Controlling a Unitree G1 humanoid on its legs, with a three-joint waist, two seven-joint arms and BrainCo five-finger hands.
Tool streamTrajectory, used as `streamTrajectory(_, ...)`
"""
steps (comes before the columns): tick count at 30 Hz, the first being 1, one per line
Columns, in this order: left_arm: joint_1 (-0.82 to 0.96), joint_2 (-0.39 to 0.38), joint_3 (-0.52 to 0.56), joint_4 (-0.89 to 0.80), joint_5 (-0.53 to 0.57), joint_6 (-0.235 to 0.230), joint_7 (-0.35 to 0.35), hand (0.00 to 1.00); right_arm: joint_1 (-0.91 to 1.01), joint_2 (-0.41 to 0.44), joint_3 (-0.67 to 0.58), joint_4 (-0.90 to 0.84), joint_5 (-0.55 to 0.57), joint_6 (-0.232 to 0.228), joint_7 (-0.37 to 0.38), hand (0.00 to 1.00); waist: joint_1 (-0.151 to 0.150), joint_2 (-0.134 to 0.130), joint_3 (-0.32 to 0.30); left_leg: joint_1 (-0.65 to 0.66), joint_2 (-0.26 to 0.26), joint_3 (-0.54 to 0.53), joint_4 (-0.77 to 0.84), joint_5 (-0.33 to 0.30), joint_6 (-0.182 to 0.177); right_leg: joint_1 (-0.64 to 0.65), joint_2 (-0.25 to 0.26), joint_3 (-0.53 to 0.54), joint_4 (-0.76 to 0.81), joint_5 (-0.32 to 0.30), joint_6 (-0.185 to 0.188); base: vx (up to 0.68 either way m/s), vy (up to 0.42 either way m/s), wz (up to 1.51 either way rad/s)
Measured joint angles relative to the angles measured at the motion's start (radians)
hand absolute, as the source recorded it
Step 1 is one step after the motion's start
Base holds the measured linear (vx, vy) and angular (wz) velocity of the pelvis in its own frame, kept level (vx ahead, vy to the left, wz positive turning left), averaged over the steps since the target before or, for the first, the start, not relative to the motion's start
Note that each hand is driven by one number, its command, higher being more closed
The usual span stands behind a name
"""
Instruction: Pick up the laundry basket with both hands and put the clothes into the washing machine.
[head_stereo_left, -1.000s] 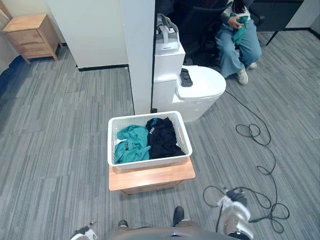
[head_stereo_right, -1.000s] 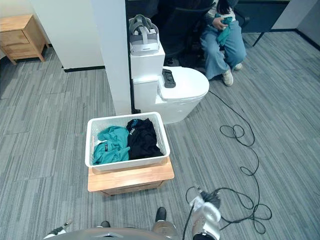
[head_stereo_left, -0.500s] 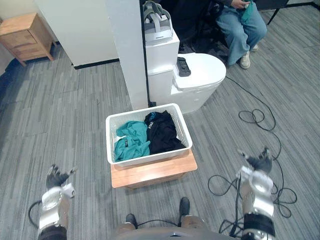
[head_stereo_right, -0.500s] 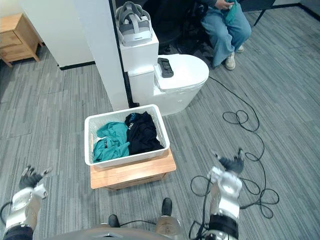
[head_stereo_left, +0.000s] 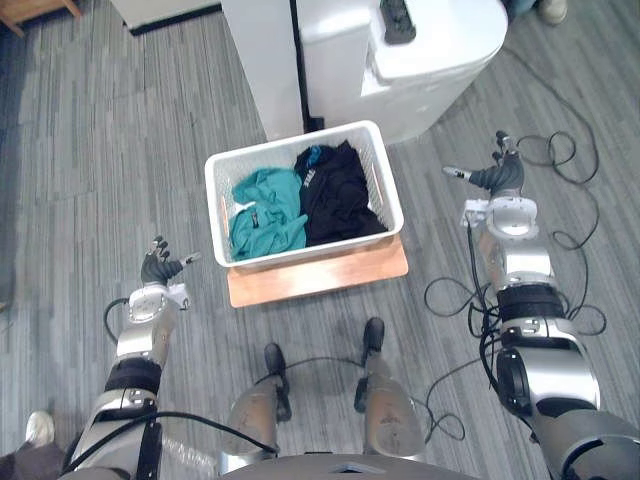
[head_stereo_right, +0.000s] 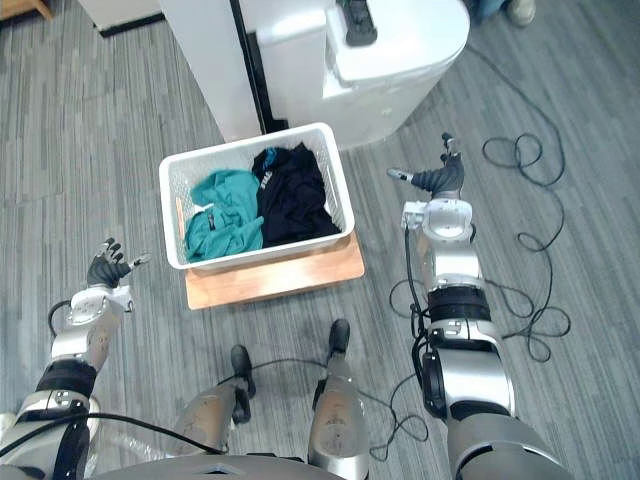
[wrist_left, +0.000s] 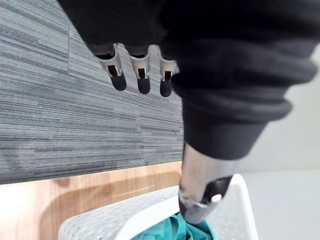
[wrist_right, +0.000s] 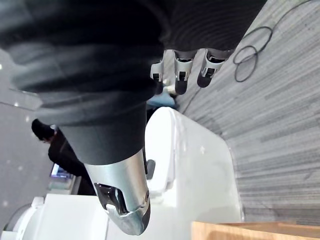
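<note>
Laundry basket (head_stereo_left: 312, 248) sits ungrasped, left hand (head_stereo_left: 158, 268) at eight o'clock and right hand (head_stereo_left: 497, 177) at three both spread empty; gripping its sides likely comes next

No text, number or sign can be read. The black garment (head_stereo_left: 340, 195) in the basket (head_stereo_left: 320, 247) has a small pale print at its 11 o'clock edge, too small to make out. The teal garment (head_stereo_left: 265, 205) shows a tiny dark tag, likewise illegible.
</note>
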Motion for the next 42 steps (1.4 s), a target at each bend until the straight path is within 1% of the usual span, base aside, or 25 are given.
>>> streamTrajectory(4, -0.079, 0.000, -0.009, 0.029, -0.006, 0.002, 0.032, 0.00, -0.068, -0.003, 0.044, 0.005, -0.013, 0.005, 0.000, 0.00, -0.003, 0.001, 0.036, -0.030, 0.000, 0.001, 0.001, 0.013, 0.001, -0.037, -0.002, 0.004, 0.015, 0.005, -0.006, -0.03, -0.001, -0.01)
streamTrajectory(7, -0.135, 0.002, -0.013, 0.033, -0.006, 0.001, 0.044, 0.00, -0.136, -0.004, 0.077, 0.054, -0.017, 0.006, 0.001, 0.00, 0.000, 0.001, 0.038, -0.062, 0.000, 0.003, 0.002, 0.021, 0.000, -0.072, -0.001, 0.009, 0.016, 0.013, -0.012, 0.00, 0.000, -0.02)
streamTrajectory(8, -0.162, 0.002, -0.023, 0.051, -0.007, 0.001, 0.058, 0.00, -0.158, -0.003, 0.087, 0.076, -0.018, 0.006, 0.001, 0.00, 0.001, 0.002, 0.041, -0.067, 0.000, 0.003, 0.002, 0.022, 0.000, -0.078, -0.001, 0.009, 0.017, 0.015, -0.013, 0.00, 0.000, 0.00)
streamTrajectory(10, -0.200, 0.002, -0.028, 0.085, -0.010, 0.001, 0.065, 0.00, -0.179, -0.001, 0.106, 0.087, -0.019, 0.009, 0.000, 0.00, 0.000, 0.002, 0.052, -0.068, 0.000, 0.004, 0.001, 0.022, 0.000, -0.080, -0.001, 0.011, 0.017, 0.015, -0.013, 0.00, 0.000, 0.00)
streamTrajectory(11, -0.224, 0.002, -0.028, 0.101, -0.026, 0.001, 0.076, 0.00, -0.190, 0.007, 0.110, 0.087, -0.019, 0.009, 0.000, 0.00, 0.000, 0.002, 0.053, -0.077, 0.000, 0.006, 0.002, 0.022, 0.000, -0.092, -0.001, 0.014, 0.020, 0.015, -0.014, 0.01, 0.020, -0.04)
streamTrajectory(13, -0.255, 0.003, -0.029, 0.108, -0.043, 0.001, 0.079, 0.00, -0.210, 0.012, 0.116, 0.093, -0.019, 0.009, 0.000, 0.00, 0.000, 0.002, 0.058, -0.091, -0.001, 0.008, 0.002, 0.024, 0.001, -0.108, -0.001, 0.017, 0.023, 0.016, -0.015, 0.01, 0.009, -0.02)
streamTrajectory(15, -0.307, 0.004, -0.038, 0.128, -0.051, 0.001, 0.080, 0.00, -0.238, 0.032, 0.118, 0.137, -0.046, 0.017, 0.000, 0.00, 0.002, 0.002, 0.060, -0.109, 0.000, 0.008, 0.002, 0.027, -0.001, -0.127, 0.000, 0.017, 0.023, 0.019, -0.018, 0.02, 0.009, -0.01)
streamTrajectory(19, -0.348, 0.006, -0.061, 0.138, -0.085, 0.000, 0.101, 0.00, -0.248, 0.050, 0.143, 0.157, -0.056, 0.025, -0.001, 0.00, 0.000, 0.003, 0.062, -0.114, 0.000, 0.009, 0.001, 0.027, -0.001, -0.132, -0.001, 0.019, 0.023, 0.019, -0.018, 0.01, 0.006, 0.00)
streamTrajectory(23, -0.389, 0.006, -0.067, 0.176, -0.086, 0.000, 0.111, 0.00, -0.266, 0.073, 0.153, 0.166, -0.057, 0.025, -0.001, 0.00, 0.000, 0.003, 0.062, -0.139, -0.001, 0.009, 0.001, 0.030, -0.001, -0.159, -0.001, 0.020, 0.024, 0.022, -0.022, 0.00, 0.001, 0.01)
streamTrajectory(25, -0.413, 0.006, -0.073, 0.201, -0.087, 0.000, 0.117, 0.00, -0.295, 0.077, 0.153, 0.203, -0.057, 0.026, -0.001, 0.00, 0.001, 0.003, 0.070, -0.158, -0.001, 0.007, 0.001, 0.035, 0.000, -0.176, 0.000, 0.019, 0.024, 0.025, -0.026, 0.00, 0.001, 0.02)
streamTrajectory(30, -0.461, 0.006, -0.086, 0.264, -0.101, 0.000, 0.121, 0.00, -0.325, 0.095, 0.153, 0.206, -0.058, 0.021, -0.002, 0.00, -0.001, 0.003, 0.079, -0.185, -0.001, 0.006, -0.001, 0.041, 0.000, -0.204, 0.000, 0.019, 0.025, 0.028, -0.028, 0.00, 0.000, 0.00)
streamTrajectory(31, -0.473, 0.008, -0.087, 0.273, -0.104, 0.000, 0.122, 0.00, -0.329, 0.109, 0.153, 0.233, -0.057, 0.012, -0.003, 0.00, -0.001, 0.003, 0.079, -0.189, -0.001, 0.007, -0.002, 0.041, 0.000, -0.211, 0.001, 0.020, 0.025, 0.028, -0.028, 0.00, 0.000, 0.00)
streamTrajectory(34, -0.490, 0.023, -0.101, 0.274, -0.104, -0.004, 0.125, 0.00, -0.345, 0.113, 0.153, 0.233, -0.060, -0.002, -0.007, 0.00, 0.001, 0.003, 0.079, -0.209, -0.002, 0.009, -0.002, 0.044, 0.001, -0.232, 0.000, 0.024, 0.027, 0.032, -0.033, 0.00, 0.000, 0.00)
streamTrajectory(37, -0.517, 0.034, -0.104, 0.298, -0.102, -0.012, 0.141, 0.00, -0.361, 0.122, 0.153, 0.243, -0.097, -0.018, -0.008, 0.00, 0.005, 0.003, 0.079, -0.220, -0.002, 0.016, -0.013, 0.056, -0.001, -0.253, 0.001, 0.032, 0.028, 0.037, -0.032, -0.02, 0.003, -0.05)
streamTrajectory(40, -0.533, 0.042, -0.105, 0.314, -0.092, -0.013, 0.145, 0.00, -0.370, 0.136, 0.153, 0.280, -0.097, -0.023, -0.008, 0.00, 0.007, 0.002, 0.079, -0.218, -0.004, 0.026, -0.040, 0.075, -0.002, -0.272, 0.002, 0.041, 0.035, 0.038, -0.032, -0.03, -0.004, -0.06)
streamTrajectory(41, -0.536, 0.050, -0.106, 0.319, -0.085, -0.013, 0.145, 1.00, -0.370, 0.149, 0.150, 0.298, -0.095, -0.023, -0.006, 0.00, 0.004, 0.002, 0.080, -0.216, -0.004, 0.028, -0.056, 0.084, -0.003, -0.277, 0.003, 0.043, 0.035, 0.038, -0.031, -0.04, -0.006, -0.01)
streamTrajectory(42, -0.547, 0.057, -0.110, 0.338, -0.084, -0.012, 0.146, 1.00, -0.382, 0.164, 0.152, 0.318, -0.096, -0.023, -0.005, 1.00, -0.001, 0.002, 0.080, -0.206, -0.004, 0.029, -0.078, 0.097, -0.006, -0.278, 0.004, 0.043, 0.035, 0.036, -0.028, -0.03, -0.005, 0.01)
